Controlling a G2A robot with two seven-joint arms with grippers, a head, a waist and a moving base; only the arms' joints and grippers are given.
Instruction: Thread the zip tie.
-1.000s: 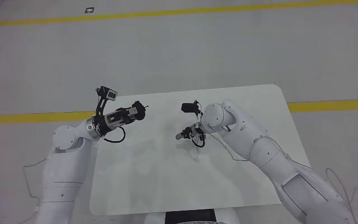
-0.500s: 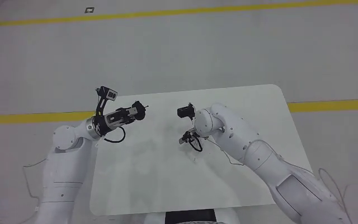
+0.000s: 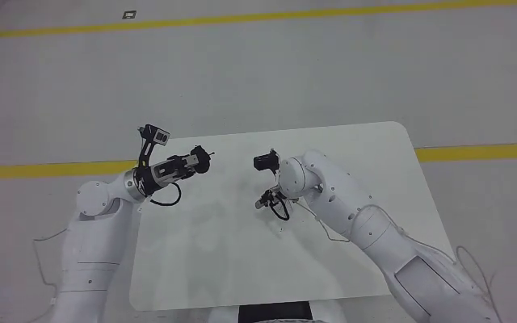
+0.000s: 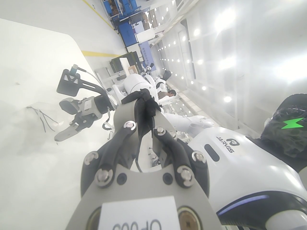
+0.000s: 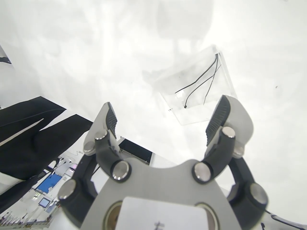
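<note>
Left gripper [image 3: 205, 156], jaws pinched together, hangs over the table's [image 3: 363, 242] 10 o'clock corner, while near the middle the right gripper [image 5: 166, 102] hovers spread wide, black zip ties [image 5: 199, 82] lying in a clear tray [image 5: 191, 114] just beyond its fingertips.

The table [image 3: 380, 169] is white. The zip ties [image 5: 197, 79] on it are black, their tray [image 5: 191, 117] clear. Yellow stripes [image 3: 242, 18] cross the grey floor [image 3: 242, 81].
</note>
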